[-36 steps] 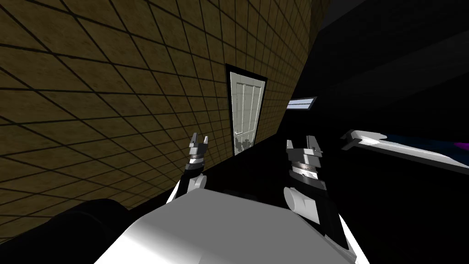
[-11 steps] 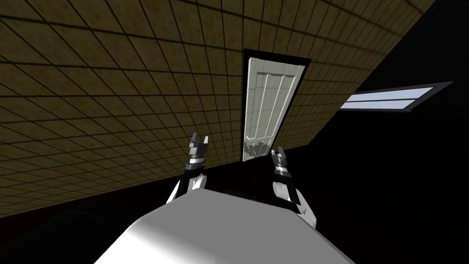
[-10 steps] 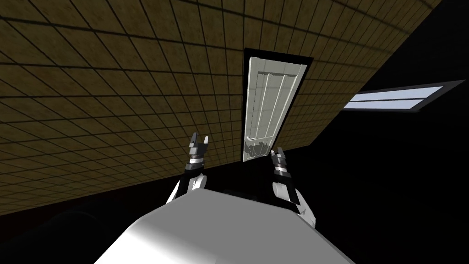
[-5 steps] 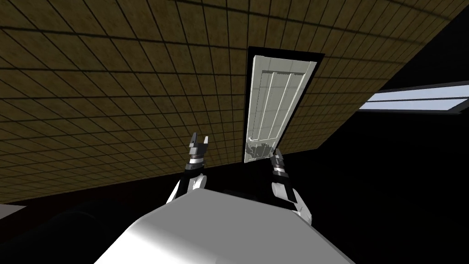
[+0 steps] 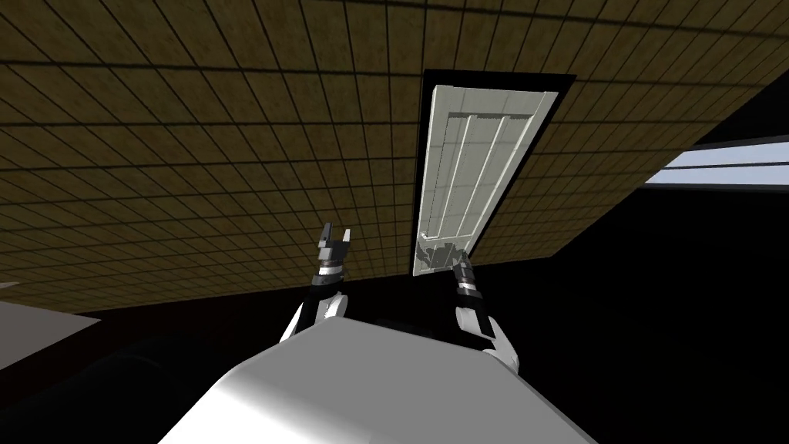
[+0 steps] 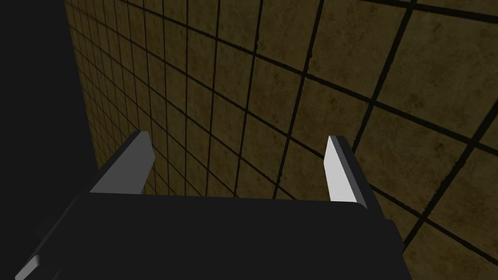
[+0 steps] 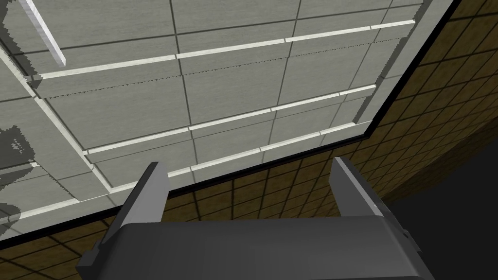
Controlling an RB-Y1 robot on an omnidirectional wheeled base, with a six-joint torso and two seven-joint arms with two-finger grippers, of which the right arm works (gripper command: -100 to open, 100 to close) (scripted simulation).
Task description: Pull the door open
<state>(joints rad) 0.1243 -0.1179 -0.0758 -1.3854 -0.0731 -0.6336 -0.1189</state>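
Observation:
A white panelled door [image 5: 471, 166] sits in a black frame in a brown tiled wall [image 5: 193, 154], ahead and slightly right of me. My right gripper [image 5: 461, 264] is raised in front of the door's lower end, fingers open and empty. In the right wrist view the door [image 7: 219, 92] lies close ahead of the open right gripper [image 7: 248, 165], and a thin light bar [image 7: 44, 31] stands off the door's face. My left gripper [image 5: 335, 237] is held up, open and empty, facing the tiled wall [image 6: 301, 87] beyond the left gripper [image 6: 238, 138].
A long bright window strip [image 5: 720, 166] shows at the right, surrounded by black area. A pale grey patch [image 5: 31, 327] lies at the far left below the wall. The floor between me and the door is dark.
My view has swung and closed in: the door has grown larger and slid right, and the window has drifted to the edge. The right hand has turned edge-on and eased towards the door.

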